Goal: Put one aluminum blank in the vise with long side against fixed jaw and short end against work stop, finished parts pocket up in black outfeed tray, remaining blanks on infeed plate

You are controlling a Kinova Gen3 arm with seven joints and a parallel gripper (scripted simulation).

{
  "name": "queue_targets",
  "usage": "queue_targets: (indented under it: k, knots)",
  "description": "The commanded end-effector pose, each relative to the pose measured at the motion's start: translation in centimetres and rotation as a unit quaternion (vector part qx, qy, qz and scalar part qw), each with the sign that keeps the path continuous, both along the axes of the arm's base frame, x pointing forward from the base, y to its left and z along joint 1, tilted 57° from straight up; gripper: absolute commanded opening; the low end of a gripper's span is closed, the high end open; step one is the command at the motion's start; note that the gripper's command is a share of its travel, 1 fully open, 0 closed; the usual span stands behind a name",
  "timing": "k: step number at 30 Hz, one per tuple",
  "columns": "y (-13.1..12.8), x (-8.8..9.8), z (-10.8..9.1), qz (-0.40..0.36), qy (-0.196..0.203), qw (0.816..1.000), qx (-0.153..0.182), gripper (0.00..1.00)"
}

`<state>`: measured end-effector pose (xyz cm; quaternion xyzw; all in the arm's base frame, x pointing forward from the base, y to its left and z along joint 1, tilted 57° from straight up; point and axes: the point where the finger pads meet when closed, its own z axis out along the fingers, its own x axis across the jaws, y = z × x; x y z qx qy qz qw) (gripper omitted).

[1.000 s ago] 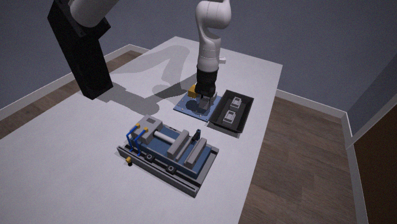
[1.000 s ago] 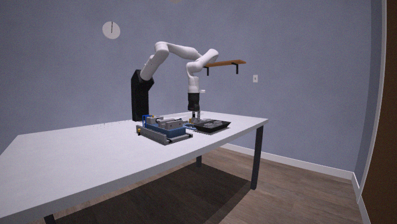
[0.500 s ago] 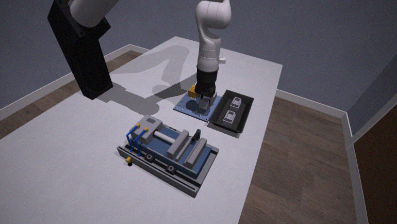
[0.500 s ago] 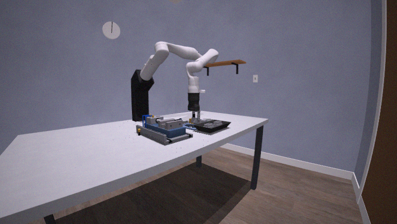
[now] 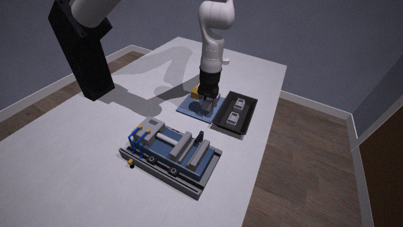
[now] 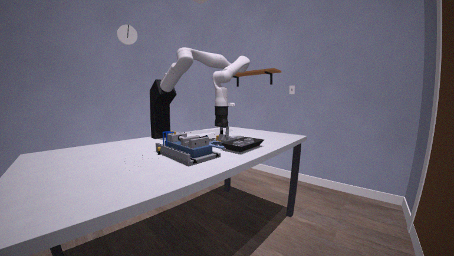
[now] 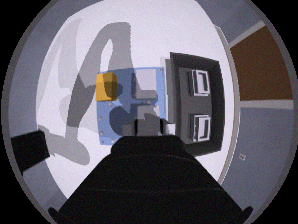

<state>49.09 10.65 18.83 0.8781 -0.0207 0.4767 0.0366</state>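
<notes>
A plain gray aluminum blank (image 5: 207, 105) hangs clamped in the gripper (image 5: 208, 104) above the blue infeed plate (image 5: 185, 106). A yellow brass blank (image 5: 194, 92) lies on it; two pocketed finished parts (image 5: 239, 103) sit pocket-up in the black outfeed tray (image 5: 250, 112).

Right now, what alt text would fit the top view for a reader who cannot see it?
The gripper is shut on a gray aluminum blank over the blue infeed plate, where a yellow brass blank sits. Two finished parts lie pocket up in the black outfeed tray; the open vise holds nothing.
</notes>
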Motion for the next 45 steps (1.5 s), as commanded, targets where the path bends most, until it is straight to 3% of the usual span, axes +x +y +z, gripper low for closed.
queue_targets:
  k: [1, 45]
  knots:
    - [-0.1, 0.16, -0.03, -0.004, -0.001, 1.0, 0.006, 0.0]
    - [-0.15, 1.12, -0.62, -0.005, -0.002, 1.0, 0.007, 0.0]
